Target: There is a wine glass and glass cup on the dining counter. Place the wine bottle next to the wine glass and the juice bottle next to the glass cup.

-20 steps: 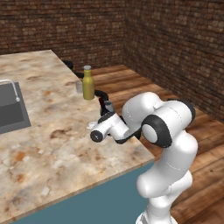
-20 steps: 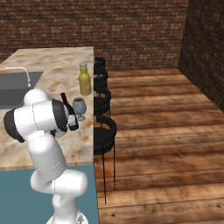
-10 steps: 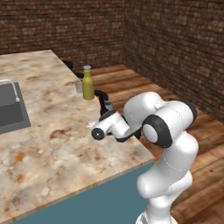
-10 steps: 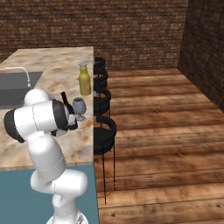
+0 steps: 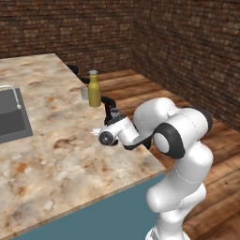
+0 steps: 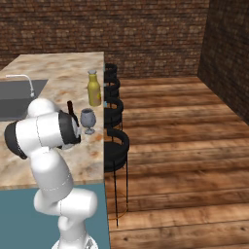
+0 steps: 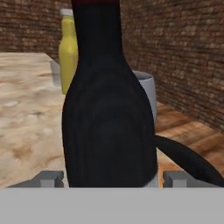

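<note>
1. Nearest, in the hand view, the pincer (image 7: 109, 177) is reaching along the bench, its two grey fingertips (image 7: 48, 178) flanking the base of the wine bottle (image 7: 107, 109). The dark glass is sitting between the tips; they appear closed against its sides, so the pincer looks to be holding the bottle, though actual contact is not plain.

2. The wine bottle is leaning slightly, its top tipped to the left, directly ahead of the pincer. In the right base view its slim neck and dark red top (image 6: 71, 111) are rising just behind the arm's wrist.

3. Just beyond the wine bottle, on its side toward the bench's edge, the wine glass (image 6: 88, 119) is standing on the marbled bench (image 6: 53, 78). The hand view shows its grey rim (image 7: 146, 89) peeking out right beside the wine bottle, very near; whether they touch cannot be told.

4. Farther from the wine bottle, along the same edge of the bench, the juice bottle (image 5: 94, 89) is standing upright with the glass cup (image 5: 85, 93) just beside it.

5. Judging by this, the wine bottle is already close to the wine glass, so the coming move is probably opening the pincer and backing straight off, taking care not to tip the tall bottle into the glass.

6. Black stools (image 6: 115, 141) are lining the bench's edge, the nearest one close to the wine bottle, and a grey sink (image 5: 11, 115) is lying well apart.
</note>
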